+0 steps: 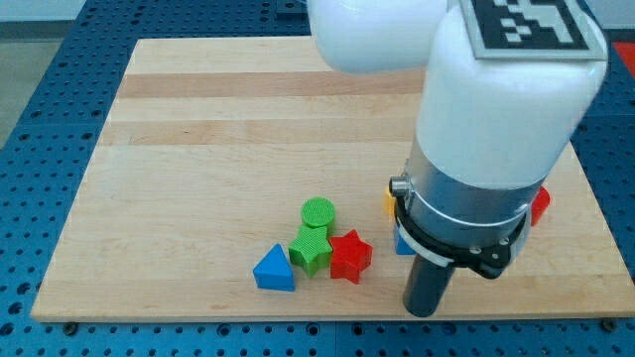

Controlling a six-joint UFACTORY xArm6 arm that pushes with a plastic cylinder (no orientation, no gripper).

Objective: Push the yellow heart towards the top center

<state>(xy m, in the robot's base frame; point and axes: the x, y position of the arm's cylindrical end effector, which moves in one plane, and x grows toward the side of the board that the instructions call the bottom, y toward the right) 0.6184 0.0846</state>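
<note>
Only a small yellow-orange sliver shows at the left edge of my arm's grey collar; its shape is hidden, so I cannot tell whether it is the yellow heart. My tip rests on the wooden board near its bottom edge, below and to the right of that sliver. A blue block peeks out just above and left of the rod, mostly hidden by the arm.
To the left of the tip lie a red star, a green star, a green cylinder and a blue triangle. A red block shows at the arm's right edge. The arm hides the board's right part.
</note>
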